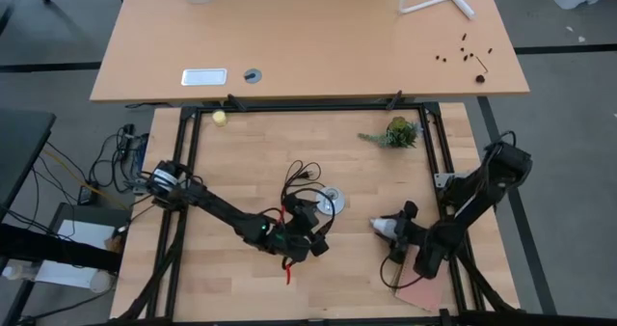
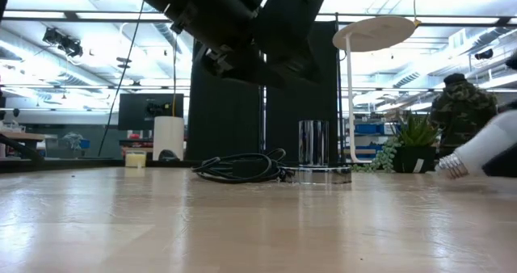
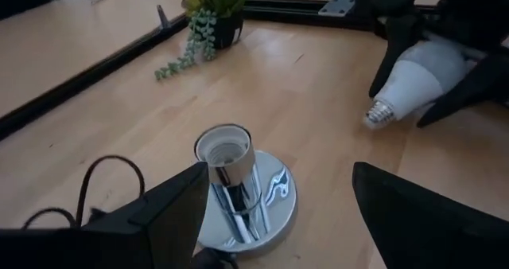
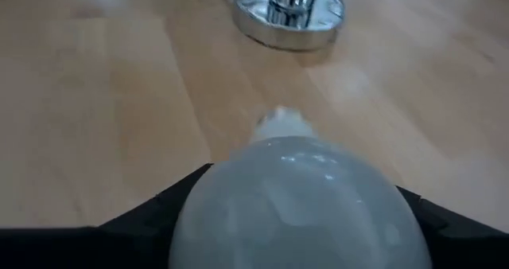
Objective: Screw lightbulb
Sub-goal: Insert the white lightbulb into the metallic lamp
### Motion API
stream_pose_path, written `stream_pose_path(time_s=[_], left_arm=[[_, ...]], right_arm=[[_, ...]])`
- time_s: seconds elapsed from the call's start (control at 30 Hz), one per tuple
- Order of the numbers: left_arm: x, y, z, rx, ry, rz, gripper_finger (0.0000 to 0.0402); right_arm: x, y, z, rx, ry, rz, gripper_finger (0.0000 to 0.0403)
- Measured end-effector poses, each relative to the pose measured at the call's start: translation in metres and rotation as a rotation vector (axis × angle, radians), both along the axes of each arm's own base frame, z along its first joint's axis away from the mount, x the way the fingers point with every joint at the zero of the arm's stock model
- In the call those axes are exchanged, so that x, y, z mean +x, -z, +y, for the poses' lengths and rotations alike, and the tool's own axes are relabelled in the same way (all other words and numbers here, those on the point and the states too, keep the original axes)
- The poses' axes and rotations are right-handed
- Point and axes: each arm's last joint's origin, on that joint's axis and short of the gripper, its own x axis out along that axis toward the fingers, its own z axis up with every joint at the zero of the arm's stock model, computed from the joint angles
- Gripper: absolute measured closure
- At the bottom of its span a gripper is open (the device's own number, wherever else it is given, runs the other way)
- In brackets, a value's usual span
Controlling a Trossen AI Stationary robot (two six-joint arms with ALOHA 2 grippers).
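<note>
Right gripper (image 1: 393, 230) is clamped round the lightbulb (image 3: 413, 82), base aimed at the socket (image 3: 227, 153). Left gripper (image 3: 278, 213) is spread wide by it. Risk imo: bulb goes in tilted, cross-threads or slips.

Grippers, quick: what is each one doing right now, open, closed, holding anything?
Left gripper: open, empty, fingers above and short of the chrome socket.
Right gripper: fingers around the lightbulb; the grip is closed on it.

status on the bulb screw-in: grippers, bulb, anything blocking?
Right gripper jaws around the lightbulb, screw base toward the socket. Left gripper open beside the socket base. Bulb not yet in. Bare table between them.
</note>
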Motion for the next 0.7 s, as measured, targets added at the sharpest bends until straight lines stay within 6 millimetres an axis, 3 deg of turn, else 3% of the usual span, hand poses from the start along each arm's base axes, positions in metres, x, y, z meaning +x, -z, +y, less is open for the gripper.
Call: stream_pose_path(time_s=[0.33,0.5,0.7], left_arm=[[0.005,0.053,-0.016,-0.01,-0.007,0.019,0.0122],[0.004,0.058,-0.015,-0.014,-0.032,0.017,0.0135],[-0.002,0.068,-0.007,-0.016,-0.066,-0.007,0.0144]], right_arm=[[0.034,-0.038,-0.014,0.08,-0.16,0.065,0.015],[0.056,-0.057,-0.029,0.114,-0.238,0.118,0.0134],[0.092,-0.085,-0.049,0.15,-0.335,0.225,0.0142]])
